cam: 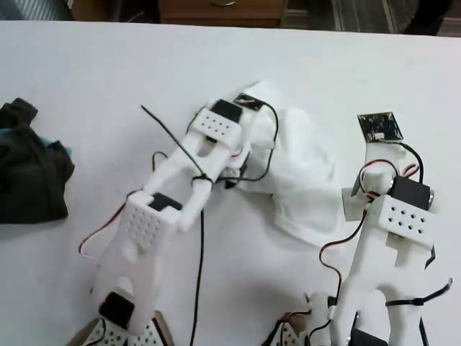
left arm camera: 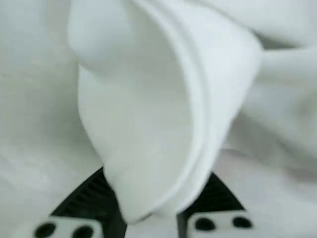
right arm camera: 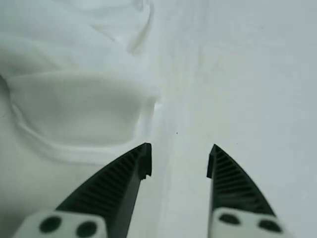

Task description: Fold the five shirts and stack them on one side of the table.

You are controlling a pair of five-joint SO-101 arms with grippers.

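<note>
Left gripper [left arm camera: 157,188] clenched on a raised fold of the white shirt [cam: 302,180]. Right gripper [right arm camera: 179,158] spread, empty, just beside the shirt's hem — cloth lies toward the left arm. Right arm likely nearer the free edge. Dark pile [cam: 29,173] well apart from the shirt.

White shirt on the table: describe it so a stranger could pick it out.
On the white table, look between the left arm and right arm. A crumpled white shirt lies there, one fold in the left gripper. The other clothing, a dark pile, sits apart.
</note>
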